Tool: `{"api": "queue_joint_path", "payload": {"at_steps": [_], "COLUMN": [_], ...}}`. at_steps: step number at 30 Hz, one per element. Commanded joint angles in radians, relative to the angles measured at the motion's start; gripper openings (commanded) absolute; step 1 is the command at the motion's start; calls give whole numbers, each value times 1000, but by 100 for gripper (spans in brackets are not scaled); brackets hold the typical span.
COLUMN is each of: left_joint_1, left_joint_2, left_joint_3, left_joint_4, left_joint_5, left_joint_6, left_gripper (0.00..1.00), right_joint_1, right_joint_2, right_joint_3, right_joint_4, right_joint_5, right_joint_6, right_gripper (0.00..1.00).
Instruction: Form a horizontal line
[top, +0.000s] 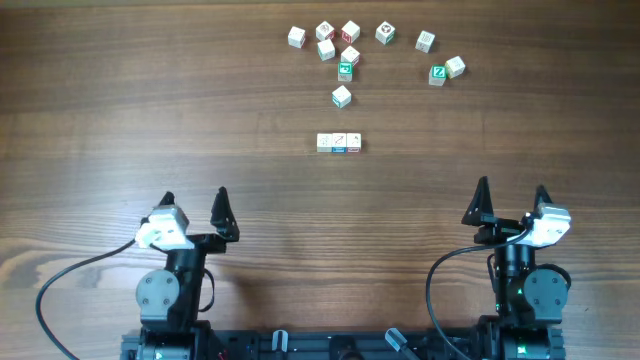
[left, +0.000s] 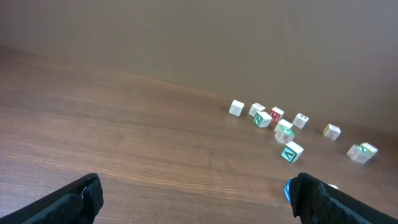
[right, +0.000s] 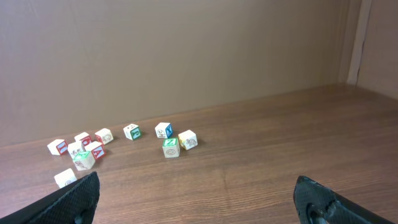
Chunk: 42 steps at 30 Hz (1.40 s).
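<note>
The horizontal line (top: 339, 142) is a short row of three small whitish cubes side by side at the table's middle: a faint-marked one left, a blue-edged one in the middle, a red-marked one right. In both wrist views it is hidden or out of view. My left gripper (top: 194, 204) is open and empty near the front left, well short of the row. My right gripper (top: 512, 198) is open and empty near the front right. The fingers show at the lower corners of the left wrist view (left: 193, 196) and the right wrist view (right: 196, 193).
Several loose cubes lie scattered behind the row: a cluster (top: 335, 42) at the back, a single white cube (top: 341, 96), a green-printed cube (top: 345, 70), a pair (top: 446, 70) at the back right. They also show in the left wrist view (left: 277, 124) and the right wrist view (right: 171, 147). A wall stands behind the table.
</note>
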Motion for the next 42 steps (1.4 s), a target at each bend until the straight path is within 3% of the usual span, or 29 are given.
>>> {"api": "queue_joint_path", "payload": {"at_steps": [1,15,18,21,25,33,42], "left_joint_1": [7,10,67,132,133,133,133], "left_joint_2": [-11,-11,-11,-11,-11,-11,-11], "left_joint_3": [-8,-8,-8,-8,-8,-8,-8], "left_joint_4": [-1,2,2,2,2,2,2], "left_joint_5": [32,38,37,37,37,37,37], "left_joint_6": [70,43,43,43,43,43,43], "left_gripper": [100,100,100,100,100,100,100], "right_joint_1": [3,3,3,3,3,3,3], "right_joint_2": [-7,-7,-7,-6,-6,4,5], "right_joint_3": [-1,-1,-1,-1,-1,-1,-1], "right_joint_4": [3,4,4,23,23,15,15], "right_joint_5": [-16,-16,-16,202,202,73,74], "right_joint_6": [-18,-18,-20,-260,-425,-420,-420], "right_gripper": [100,100,100,100,100,100,100]}}
